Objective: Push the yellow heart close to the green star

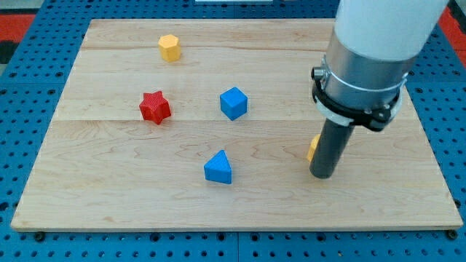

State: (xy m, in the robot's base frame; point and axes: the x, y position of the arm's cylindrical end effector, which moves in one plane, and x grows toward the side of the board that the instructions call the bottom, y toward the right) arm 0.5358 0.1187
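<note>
My tip [321,175] rests on the board at the view's lower right. The yellow heart [312,148] is almost wholly hidden behind the rod; only a sliver of it shows at the rod's left side, just above the tip. The green star is hidden behind the arm's grey and white body [364,65], as are the red and green blocks that stood with it at the view's upper right.
A yellow hexagon block [169,48] sits at the view's top left. A red star [154,107] lies at the left. A blue cube [234,102] is in the middle and a blue triangle [218,167] below it. The wooden board [109,189] lies on a blue pegboard.
</note>
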